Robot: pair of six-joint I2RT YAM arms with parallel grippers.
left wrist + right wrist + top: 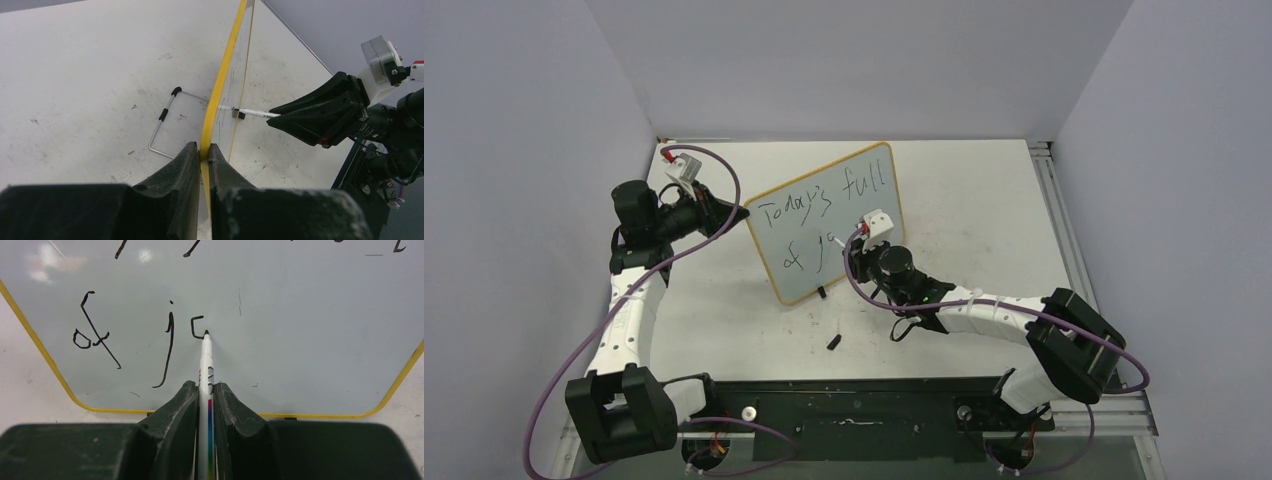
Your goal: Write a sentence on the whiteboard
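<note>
Whiteboard: the small rectangular whiteboard with a glossy pale face and thin yellow frame (pixel 829 262) stands upright on the white desk (pixel 984 200). It sits left of centre and is turned at an angle, with 1 corner reaching toward the far edge.
Support: a thin wire stand with black tips (pixel 165 120) rests on the desk behind the board.
Sentence: the black handwritten sentence (pixel 824 205) runs in 2 slanted lines. The upper line reads "Today's full"; the lower has "of j" and an open curve like a "c".
Left jaws: closed narrow, pinching the board's yellow frame on its left edge.
Right jaws: clamped on the slim white marker pen with a black tip (pixel 206 365), which points at the board's face.
Pen tip: touches the lower end of the open curve.
Loose item: a small black oblong piece (pixel 834 341) lies on the desk between the board and the near edge.
</note>
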